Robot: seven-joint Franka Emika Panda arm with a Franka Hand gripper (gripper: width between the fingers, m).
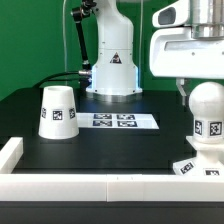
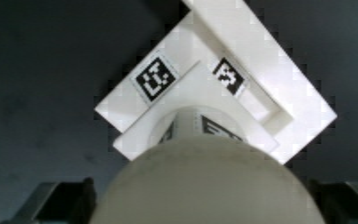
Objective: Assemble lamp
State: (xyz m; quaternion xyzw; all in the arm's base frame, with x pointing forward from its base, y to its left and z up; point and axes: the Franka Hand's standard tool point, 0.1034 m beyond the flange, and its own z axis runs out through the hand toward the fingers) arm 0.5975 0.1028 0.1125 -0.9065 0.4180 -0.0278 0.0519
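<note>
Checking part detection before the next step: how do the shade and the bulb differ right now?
Shape: the shade is a tapered cup, narrow end up; the bulb is a ball on a neck.
Place: the shade stands alone at the exterior view's left; the bulb is over the base at its right.
Contact: the tool is away from the shade but flanks the bulb, grip unclear.
Both are white and tagged.

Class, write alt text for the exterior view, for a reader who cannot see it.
The gripper holds the ball-shaped bulb upright over the square base at the exterior view's right. The tapered shade stands apart at its left, with the marker board between, on a black table.
</note>
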